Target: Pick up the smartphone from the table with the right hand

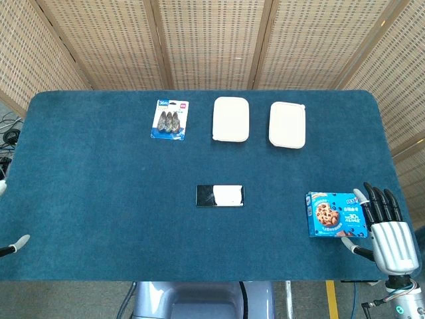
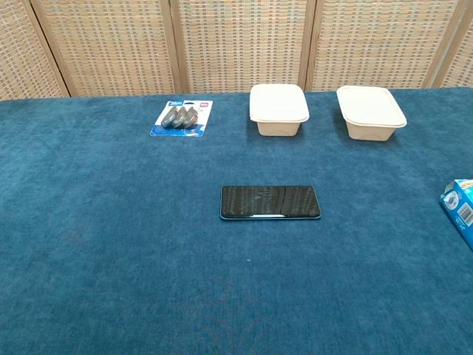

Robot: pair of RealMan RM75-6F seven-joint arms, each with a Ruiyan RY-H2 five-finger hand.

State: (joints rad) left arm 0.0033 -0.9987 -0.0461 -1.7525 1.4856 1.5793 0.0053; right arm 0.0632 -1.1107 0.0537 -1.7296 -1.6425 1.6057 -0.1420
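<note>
The phone (image 1: 220, 195) lay flat mid-tabletop (image 1: 99, 199); the right robot hand (image 1: 384, 229) hovered, fingers spread and holding nothing, beside the cookie box (image 1: 335, 214).

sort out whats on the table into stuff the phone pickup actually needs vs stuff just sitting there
For the job:
- smartphone, flat, mid-table
- right hand, fingers spread, at the table's right edge

Just lying about:
- cookie box, beside the right hand
- two lidded white containers at the back
- blister pack of clips, back left
</note>
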